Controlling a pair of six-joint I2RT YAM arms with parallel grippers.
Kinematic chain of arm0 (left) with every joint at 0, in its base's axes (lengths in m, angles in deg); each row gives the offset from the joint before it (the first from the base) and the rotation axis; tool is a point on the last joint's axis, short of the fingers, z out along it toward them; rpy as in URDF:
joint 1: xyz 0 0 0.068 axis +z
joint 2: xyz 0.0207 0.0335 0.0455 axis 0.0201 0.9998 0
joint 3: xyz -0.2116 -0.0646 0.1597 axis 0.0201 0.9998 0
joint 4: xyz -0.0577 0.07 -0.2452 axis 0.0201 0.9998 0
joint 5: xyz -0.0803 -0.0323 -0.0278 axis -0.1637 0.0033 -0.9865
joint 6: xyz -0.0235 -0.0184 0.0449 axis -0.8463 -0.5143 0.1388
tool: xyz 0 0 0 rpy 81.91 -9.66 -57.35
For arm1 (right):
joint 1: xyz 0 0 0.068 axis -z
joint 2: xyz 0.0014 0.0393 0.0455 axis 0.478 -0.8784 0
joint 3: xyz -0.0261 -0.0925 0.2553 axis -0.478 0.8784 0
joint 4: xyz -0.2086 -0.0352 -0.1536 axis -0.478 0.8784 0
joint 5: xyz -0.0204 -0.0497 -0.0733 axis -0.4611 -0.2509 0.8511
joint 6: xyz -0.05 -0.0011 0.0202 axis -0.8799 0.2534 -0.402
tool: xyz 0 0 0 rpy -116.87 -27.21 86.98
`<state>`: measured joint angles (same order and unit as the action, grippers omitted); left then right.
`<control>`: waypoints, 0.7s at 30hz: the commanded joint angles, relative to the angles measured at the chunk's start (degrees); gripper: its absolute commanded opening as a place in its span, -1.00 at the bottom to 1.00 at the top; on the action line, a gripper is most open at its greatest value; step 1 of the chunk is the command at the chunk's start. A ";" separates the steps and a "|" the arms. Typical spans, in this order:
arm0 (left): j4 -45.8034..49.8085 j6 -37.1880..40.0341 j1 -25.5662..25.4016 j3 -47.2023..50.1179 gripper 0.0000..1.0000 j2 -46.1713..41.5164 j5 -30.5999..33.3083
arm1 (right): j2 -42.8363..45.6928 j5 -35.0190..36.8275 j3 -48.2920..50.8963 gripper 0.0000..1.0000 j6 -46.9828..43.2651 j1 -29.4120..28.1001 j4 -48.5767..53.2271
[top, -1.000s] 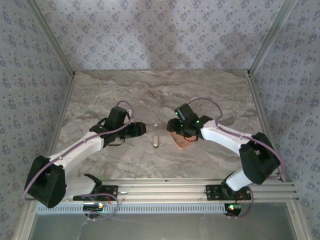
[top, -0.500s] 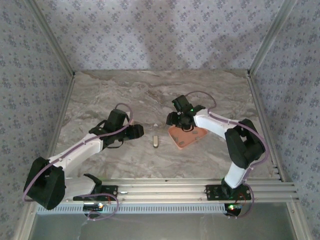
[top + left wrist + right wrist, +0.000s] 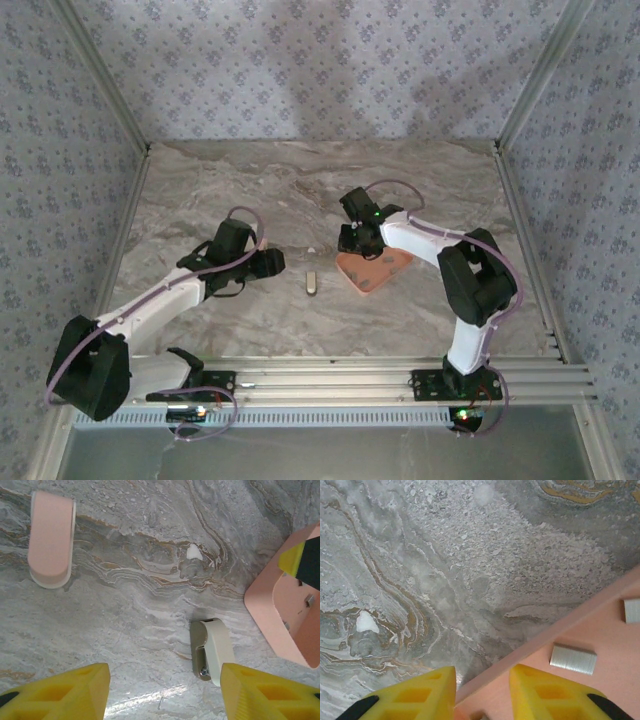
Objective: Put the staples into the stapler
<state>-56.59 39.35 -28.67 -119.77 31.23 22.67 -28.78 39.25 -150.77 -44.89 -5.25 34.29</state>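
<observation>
The stapler (image 3: 312, 283), small and cream on a metal base (image 3: 212, 650), lies on the marble between the arms. The staples (image 3: 573, 659), short grey metal strips, rest inside the salmon-pink tray (image 3: 385, 272) to its right; another strip (image 3: 632, 610) lies farther in. My right gripper (image 3: 353, 243) is at the tray's far-left edge, with its jaws closed narrowly astride the tray wall (image 3: 560, 629), one finger outside and one inside. My left gripper (image 3: 272, 262) hovers left of the stapler, open and holding nothing (image 3: 162, 695).
A pink rounded piece (image 3: 50, 540) lies flat on the marble beyond the stapler. A thin loose wire bit (image 3: 160, 703) lies on the marble below my left fingers. Patterned walls and metal posts enclose the table (image 3: 200, 190); a rail (image 3: 400, 375) runs along the near edge.
The right gripper moved from over the tray to its far-left edge and narrowed its jaws around the wall; the right arm folded in. The left arm barely shifted.
</observation>
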 commanded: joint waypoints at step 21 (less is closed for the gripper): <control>-0.48 5.48 5.46 6.27 0.36 -13.81 15.52 | 0.80 -2.97 -1.05 -0.57 -9.27 -6.49 1.40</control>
<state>-56.39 42.54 -23.93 -114.79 20.32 32.51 -28.78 37.07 -150.94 -51.40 -11.17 34.32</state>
